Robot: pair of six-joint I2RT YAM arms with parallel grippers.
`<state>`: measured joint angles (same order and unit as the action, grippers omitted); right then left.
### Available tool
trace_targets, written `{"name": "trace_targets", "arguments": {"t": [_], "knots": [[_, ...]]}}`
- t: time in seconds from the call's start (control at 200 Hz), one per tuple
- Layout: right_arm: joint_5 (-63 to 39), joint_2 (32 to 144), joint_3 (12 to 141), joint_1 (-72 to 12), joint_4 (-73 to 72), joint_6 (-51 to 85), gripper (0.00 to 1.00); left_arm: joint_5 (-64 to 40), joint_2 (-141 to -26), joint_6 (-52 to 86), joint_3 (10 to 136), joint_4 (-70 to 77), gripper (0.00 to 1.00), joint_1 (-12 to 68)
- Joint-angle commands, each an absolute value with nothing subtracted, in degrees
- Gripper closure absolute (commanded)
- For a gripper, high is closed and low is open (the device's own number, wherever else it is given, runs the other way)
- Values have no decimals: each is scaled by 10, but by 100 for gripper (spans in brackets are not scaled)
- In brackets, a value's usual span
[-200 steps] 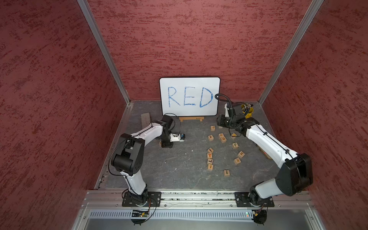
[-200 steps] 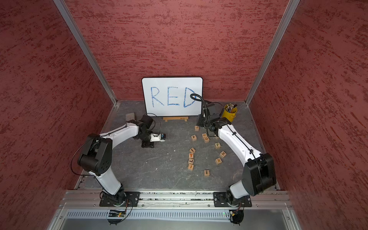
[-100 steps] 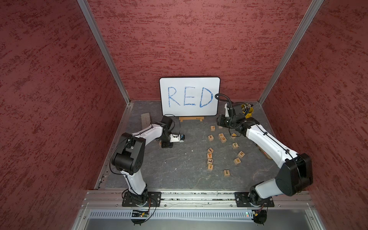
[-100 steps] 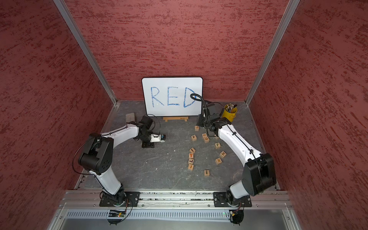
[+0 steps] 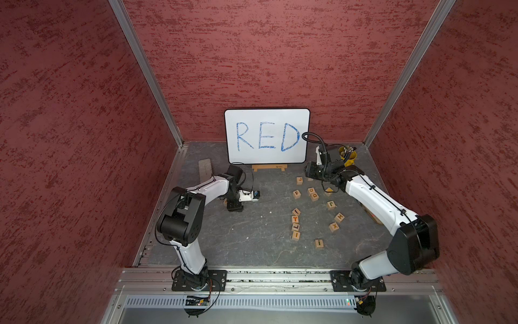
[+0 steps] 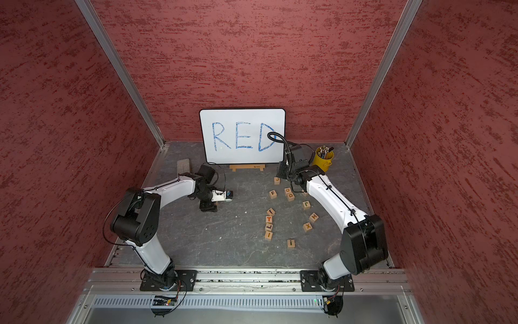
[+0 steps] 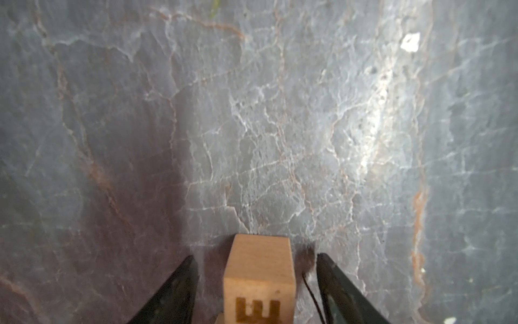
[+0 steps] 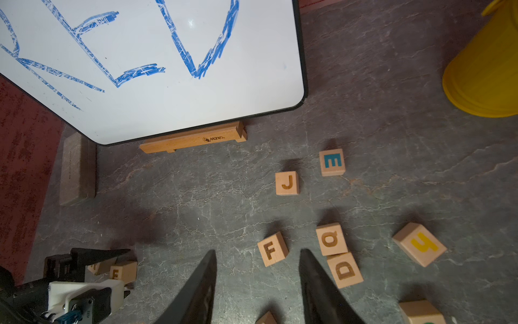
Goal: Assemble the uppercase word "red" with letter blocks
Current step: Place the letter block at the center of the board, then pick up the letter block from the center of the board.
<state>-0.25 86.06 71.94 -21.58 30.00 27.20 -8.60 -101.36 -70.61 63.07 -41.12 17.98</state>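
One E block (image 7: 259,289) with a brown letter sits on the desk (image 7: 280,126) right between the fingers of the left claw (image 7: 255,255), which is spread apart with a gap on both sides, so nothing's gripping it. Another wooden cube (image 8: 98,267) is tucked right beside it, letter mostly hidden. Well apart, the D block (image 8: 344,270) lies against a lettered cube (image 8: 331,239), well below the right claw (image 8: 258,250), also apart and holding nothing, near the whiteboard (image 8: 168,106).

The light-wood E block (image 7: 259,277) carries a brown letter on the grey, veined tabletop (image 7: 252,112).
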Motion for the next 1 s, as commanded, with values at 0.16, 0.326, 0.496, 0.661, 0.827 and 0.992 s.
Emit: {"name": "trace_targets", "arguments": {"t": [0.16, 0.326, 0.496, 0.661, 0.827, 0.992], "knots": [[1, 854, 723, -213, 299, 275, 50, -94, -1002, -666, 687, -429, 13, 181], [20, 883, 723, -198, 371, 254, 49, -128, -984, -586, 749, -484, 1, 188], [57, 912, 720, -185, 430, 230, 46, -180, -970, -496, 821, -549, 1, 202], [65, 936, 702, -174, 426, 211, 42, -246, -956, -423, 870, -590, 0, 206], [47, 976, 701, -171, 406, 196, 43, -274, -936, -403, 883, -619, 1, 217], [26, 1005, 688, -171, 388, 182, 43, -280, -915, -396, 866, -610, 1, 221]]}}
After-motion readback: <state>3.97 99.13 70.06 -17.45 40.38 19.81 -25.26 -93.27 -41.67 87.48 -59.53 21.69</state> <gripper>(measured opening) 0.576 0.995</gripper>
